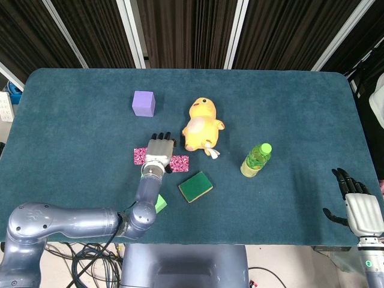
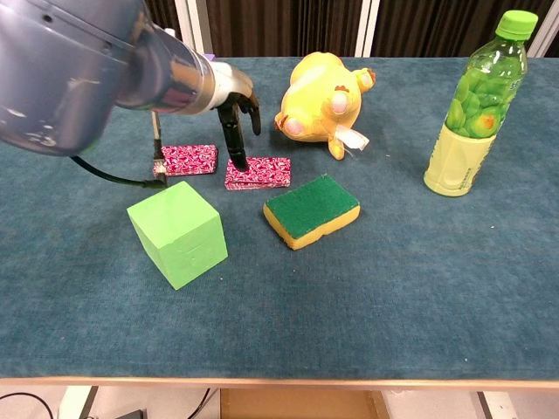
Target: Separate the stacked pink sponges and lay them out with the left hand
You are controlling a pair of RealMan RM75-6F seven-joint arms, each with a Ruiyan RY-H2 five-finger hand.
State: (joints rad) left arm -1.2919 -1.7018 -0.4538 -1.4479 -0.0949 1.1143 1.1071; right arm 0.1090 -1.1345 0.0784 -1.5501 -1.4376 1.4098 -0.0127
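Pink sponges: one (image 2: pixel 189 160) left of the yellow duck toy (image 2: pixel 323 100), second (image 2: pixel 258 172) nearer it, lying apart. Left hand (image 2: pixel 234 109) above, one fingertip hovering over the second, holding nothing. Right hand (image 1: pixel 360 210) far right of the duck, fingers spread, idle.

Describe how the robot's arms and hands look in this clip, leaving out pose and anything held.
The left arm is a glossy blue-grey metal casing with rounded joints. A thin black cable runs along it. The left hand has a pale silver back and black fingers. The right hand matches it, with a light grey back and black fingers; little of its arm shows.
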